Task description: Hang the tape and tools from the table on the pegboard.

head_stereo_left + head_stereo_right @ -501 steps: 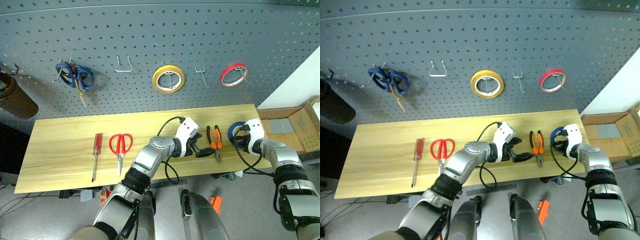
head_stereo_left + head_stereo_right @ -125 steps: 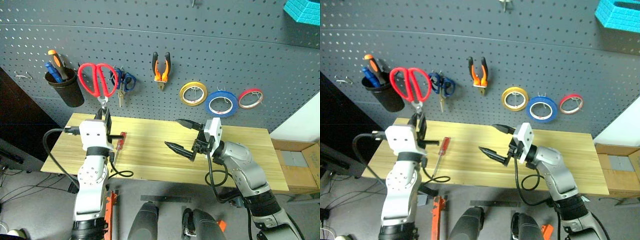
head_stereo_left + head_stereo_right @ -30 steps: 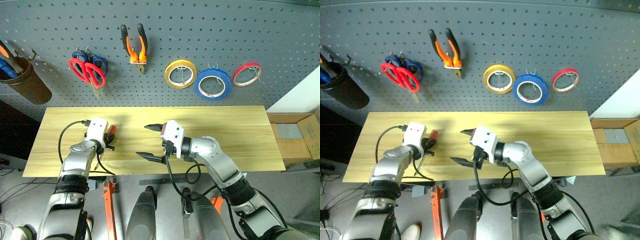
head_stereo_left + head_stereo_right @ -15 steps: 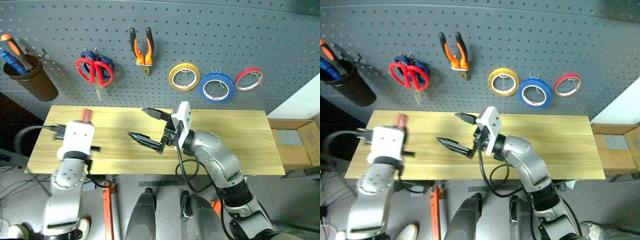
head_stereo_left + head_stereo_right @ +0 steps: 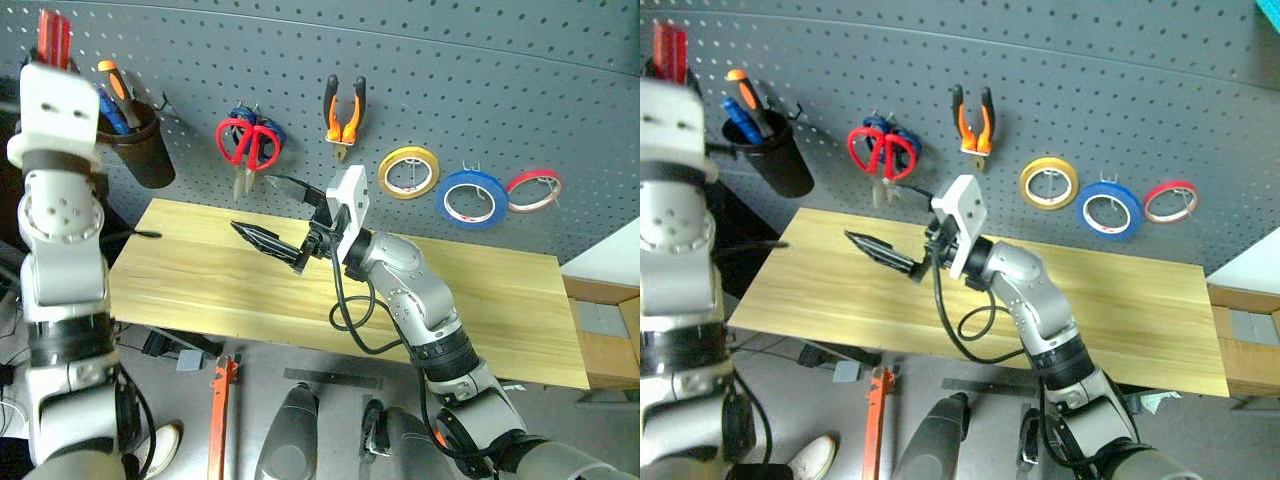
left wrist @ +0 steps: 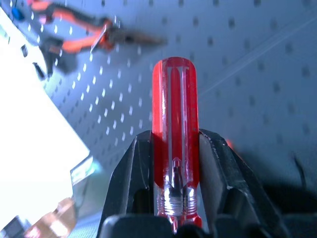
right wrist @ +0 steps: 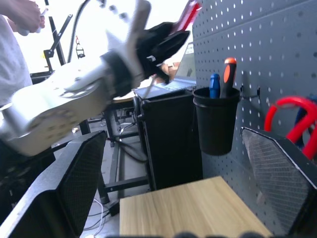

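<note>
My left gripper [image 6: 177, 148] is shut on the red-handled screwdriver [image 6: 176, 114], raised high at the far left in front of the pegboard [image 5: 450, 80]; the red handle [image 5: 52, 38] sticks up above the wrist. My right gripper [image 5: 255, 205] hangs open and holds nothing over the table [image 5: 200, 280], pointing left. On the pegboard hang the red scissors [image 5: 245, 145], the orange-and-black pliers [image 5: 343, 110] and the blue tape [image 5: 472, 198].
A black cup [image 5: 140, 150] holding an orange and a blue handle hangs beside my left hand. Blue scissors sit behind the red ones. Yellow tape [image 5: 408, 172] and red tape [image 5: 533, 192] flank the blue. A person's sleeve [image 7: 15, 29] shows beyond the table's left end.
My left arm has lifted the screwdriver from table height to well above the cup. The right gripper rose a lot and is now open. The camera has swung left.
</note>
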{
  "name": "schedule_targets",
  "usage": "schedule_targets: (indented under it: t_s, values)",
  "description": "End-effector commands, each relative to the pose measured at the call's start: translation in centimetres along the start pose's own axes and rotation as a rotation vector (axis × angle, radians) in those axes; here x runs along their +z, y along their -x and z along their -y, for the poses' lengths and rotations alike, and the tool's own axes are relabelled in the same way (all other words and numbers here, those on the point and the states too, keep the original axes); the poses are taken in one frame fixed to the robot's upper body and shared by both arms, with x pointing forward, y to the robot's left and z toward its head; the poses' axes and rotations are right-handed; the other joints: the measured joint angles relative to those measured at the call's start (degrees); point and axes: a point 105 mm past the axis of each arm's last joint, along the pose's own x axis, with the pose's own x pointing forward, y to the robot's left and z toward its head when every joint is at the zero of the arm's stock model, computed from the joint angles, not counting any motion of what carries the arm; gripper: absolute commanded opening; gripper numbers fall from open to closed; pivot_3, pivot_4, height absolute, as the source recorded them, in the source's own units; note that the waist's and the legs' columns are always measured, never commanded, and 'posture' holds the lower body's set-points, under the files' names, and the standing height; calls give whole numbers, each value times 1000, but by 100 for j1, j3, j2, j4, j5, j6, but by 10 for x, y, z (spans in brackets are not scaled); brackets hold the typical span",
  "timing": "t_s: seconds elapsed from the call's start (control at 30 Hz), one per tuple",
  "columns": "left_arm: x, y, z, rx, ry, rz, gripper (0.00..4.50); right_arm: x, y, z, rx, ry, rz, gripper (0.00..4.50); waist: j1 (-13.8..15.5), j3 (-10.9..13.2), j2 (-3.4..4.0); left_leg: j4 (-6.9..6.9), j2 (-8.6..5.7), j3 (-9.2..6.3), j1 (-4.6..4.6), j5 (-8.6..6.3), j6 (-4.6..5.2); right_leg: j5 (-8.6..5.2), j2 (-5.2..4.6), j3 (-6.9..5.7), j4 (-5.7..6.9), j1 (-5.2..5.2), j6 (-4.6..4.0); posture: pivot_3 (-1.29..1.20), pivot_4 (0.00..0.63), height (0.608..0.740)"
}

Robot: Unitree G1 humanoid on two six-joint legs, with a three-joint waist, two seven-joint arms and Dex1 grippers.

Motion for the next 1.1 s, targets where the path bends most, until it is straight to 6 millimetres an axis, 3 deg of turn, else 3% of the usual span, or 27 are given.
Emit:
schedule_targets:
  t_s: [0.03,0.2,0.5,0.63,0.73,1.1]
  values:
    - [10,-20,-6,19,0,79,866,12,1,2,-9,44,34,4500,9,0,0,0,-2,3,0,0,0,0,0,4,4,-2,0,371,178,740]
    - [6,-42,-10,36,19,93,866,10,5,4,-36,45,22,4500,-6,0,0,4,4,7,0,0,0,7,2,1,9,-5,-11,355,190,740]
    - [10,-63,-11,-1,35,104,866,5,10,9,-69,39,2,4500,-11,0,0,15,1,6,0,1,1,15,6,-8,17,-2,-24,349,218,740]
    - [8,-68,-3,-32,106,75,866,3,10,9,-75,36,-4,4500,-15,0,0,17,3,5,0,1,1,15,13,-12,19,-2,-23,347,227,740]
    - [1,-71,5,-53,336,14,866,-1,11,8,-78,32,-15,4500,-14,0,0,17,3,3,0,1,1,16,14,-16,21,-1,-25,345,229,740]
    - [4,-73,5,-72,302,15,866,-7,18,11,-96,36,-39,4500,-21,0,0,26,3,-22,3,6,-1,15,14,-43,28,12,-24,337,237,740]
